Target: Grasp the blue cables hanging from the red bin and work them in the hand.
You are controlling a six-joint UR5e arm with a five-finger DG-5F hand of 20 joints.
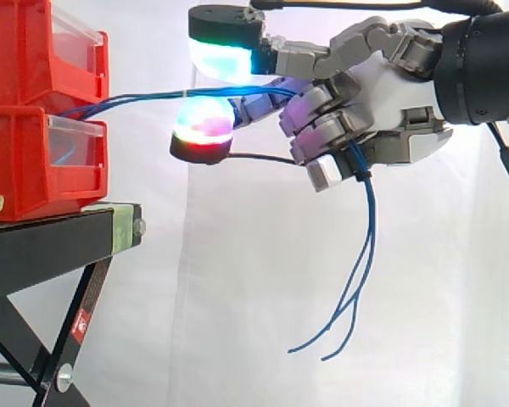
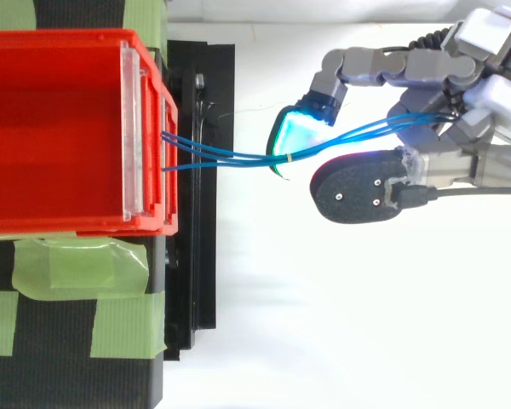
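White curtain (image 1: 237, 280) behind, and across it run the blue cables (image 1: 153, 97). They come out from between the two stacked red bins (image 1: 34, 161), cross the open gap almost level, and go into the robot hand (image 1: 382, 93). The lower fingers are curled round the strands, so it is gripping the cables. Their free ends dangle below the palm in clear air. Two glowing pads (image 1: 205, 123) reach forward, one above the strands and one below, with the cables passing between them.

My read is that the grasp is made and the working is in hand. To do it well, I'd roll the strands between the curled fingers gently and hold the wrist about where it is. The run back to the bins looks fairly taut, and a pull away could drag the cables out or tug the bins.

For room, the hand is well apart from the bin fronts and the edge of the bench (image 1: 51, 242). There is open space below and to the right. Only the leftward side tightens up.
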